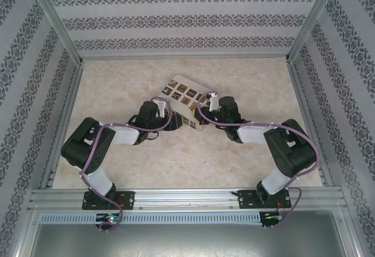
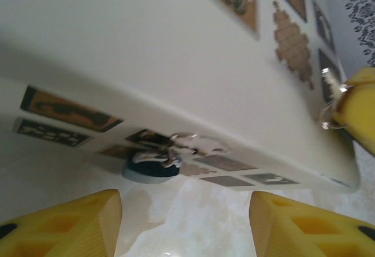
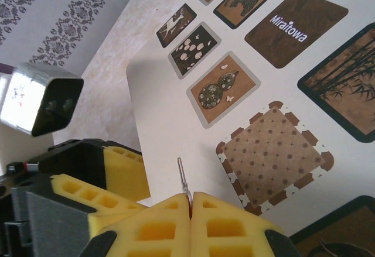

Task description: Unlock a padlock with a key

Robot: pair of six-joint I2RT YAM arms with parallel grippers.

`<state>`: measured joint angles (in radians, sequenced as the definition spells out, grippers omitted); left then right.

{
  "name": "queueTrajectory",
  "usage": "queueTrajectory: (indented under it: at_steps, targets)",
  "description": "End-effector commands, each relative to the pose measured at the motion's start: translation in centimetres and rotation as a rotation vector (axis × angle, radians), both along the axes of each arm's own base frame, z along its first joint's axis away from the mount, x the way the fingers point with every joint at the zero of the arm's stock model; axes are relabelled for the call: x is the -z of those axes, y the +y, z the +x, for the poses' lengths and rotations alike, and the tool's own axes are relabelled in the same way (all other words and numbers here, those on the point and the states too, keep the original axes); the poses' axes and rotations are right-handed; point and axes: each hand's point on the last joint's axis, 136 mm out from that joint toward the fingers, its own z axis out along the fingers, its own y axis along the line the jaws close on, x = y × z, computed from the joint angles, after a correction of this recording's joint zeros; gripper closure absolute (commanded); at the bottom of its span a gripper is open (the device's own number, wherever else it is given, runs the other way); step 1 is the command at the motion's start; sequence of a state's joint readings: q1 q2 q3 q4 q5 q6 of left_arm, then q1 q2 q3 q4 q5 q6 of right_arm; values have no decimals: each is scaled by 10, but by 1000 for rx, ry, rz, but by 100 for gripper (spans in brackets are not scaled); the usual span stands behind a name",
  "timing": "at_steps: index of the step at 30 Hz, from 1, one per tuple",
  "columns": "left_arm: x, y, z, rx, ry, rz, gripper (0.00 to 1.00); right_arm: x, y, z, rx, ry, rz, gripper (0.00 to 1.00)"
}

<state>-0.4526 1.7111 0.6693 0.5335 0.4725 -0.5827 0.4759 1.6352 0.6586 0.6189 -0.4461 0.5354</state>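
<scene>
The padlock [image 2: 151, 169], with a blue body and a silvery shackle [image 2: 176, 144], hangs low on the side of the cream box [image 2: 176, 64], just above the table. My left gripper [image 2: 184, 210] is open and faces the padlock from a short way off, with nothing between its yellow fingers [image 2: 64, 228]. My right gripper [image 3: 190, 201] is shut on the key [image 3: 183, 181], whose thin blade sticks out above the box's top [image 3: 158, 110]. In the left wrist view the key [image 2: 330, 83] shows at the right edge. From above, both grippers [image 1: 174, 122] [image 1: 202, 116] meet at the box's near edge.
The cream box [image 1: 184, 96] with dark patterned squares lies at the table's middle. Patterned walls and metal rails [image 1: 64, 122] close in the marbled table on three sides. Open tabletop [image 1: 193, 157] lies between the arms and to the back.
</scene>
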Motion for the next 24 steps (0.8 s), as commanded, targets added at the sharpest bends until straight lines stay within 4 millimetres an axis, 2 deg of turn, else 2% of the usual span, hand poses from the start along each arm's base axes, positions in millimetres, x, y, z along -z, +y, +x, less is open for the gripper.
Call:
queueTrajectory:
  at_steps: [1,7,14,19,24]
  targets:
    - [-3,1,6,19,-53,-12,42,42,-9,-25,-11,183,-96,100]
    - [0,2,10,38,-86,11,42,4,1,-12,-41,99,-80,100]
    - [4,1,17,53,-113,6,42,-18,12,3,-64,59,-62,100]
    - [7,-2,21,67,-113,2,43,-16,17,10,-65,64,-69,100]
    - [9,-2,22,80,-123,18,43,4,14,10,-58,101,-112,100]
